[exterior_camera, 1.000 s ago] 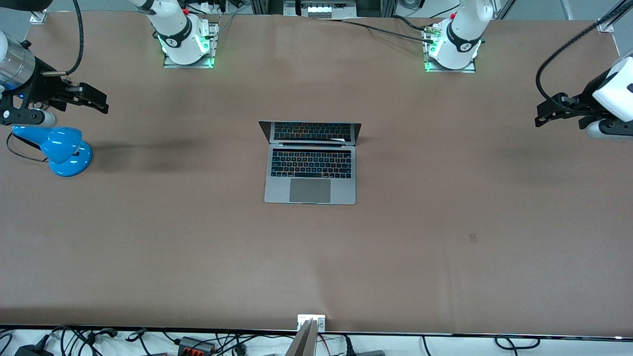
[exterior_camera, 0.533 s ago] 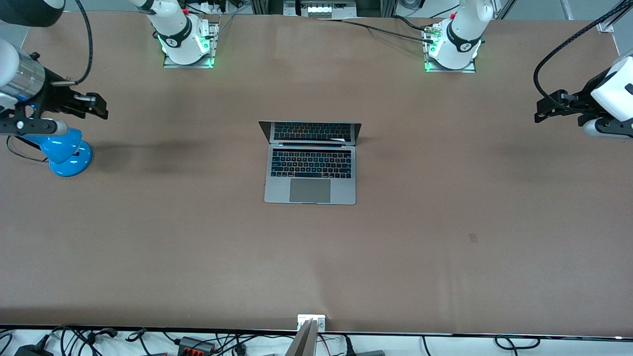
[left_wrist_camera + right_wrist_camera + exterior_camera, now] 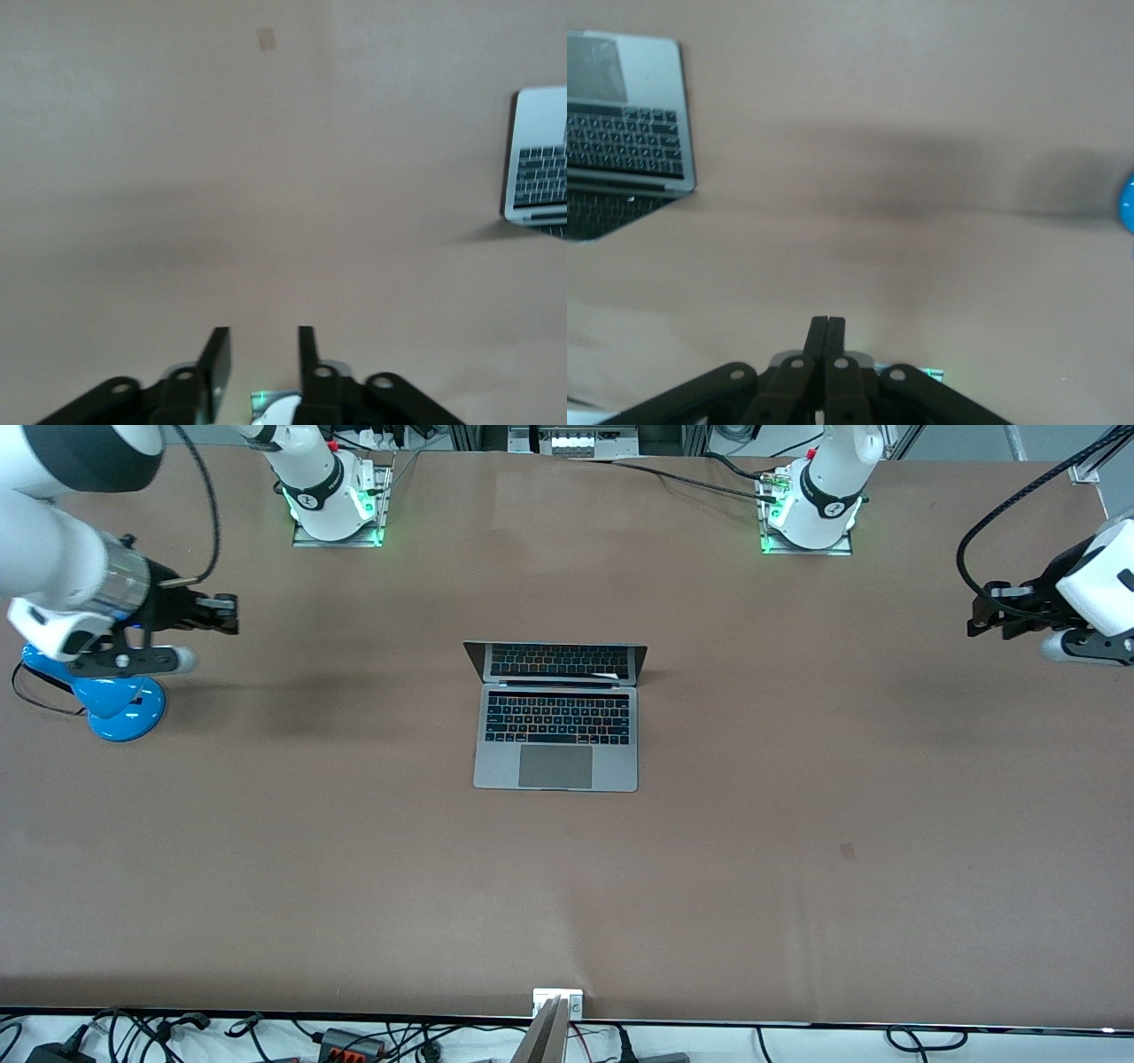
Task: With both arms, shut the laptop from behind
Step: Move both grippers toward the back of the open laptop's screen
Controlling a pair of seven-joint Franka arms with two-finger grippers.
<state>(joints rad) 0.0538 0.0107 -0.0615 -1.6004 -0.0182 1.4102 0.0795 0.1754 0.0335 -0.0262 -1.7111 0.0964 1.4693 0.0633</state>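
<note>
1. My right gripper (image 3: 827,332) has its two thin black fingers pressed flat together on nothing. It hangs over bare table by the blue lamp (image 3: 120,695), at about nine o'clock from the laptop.
2. My left gripper (image 3: 263,354) has its fingers a little apart, empty, over the table at about three o'clock.
3. I think shut fingers make a good blunt pusher.
4. The laptop (image 3: 556,722) sits open mid-table, smooth grey metal, black keys, thin upright lid.
5. The table (image 3: 797,868) is flat, brown and dull.
</note>
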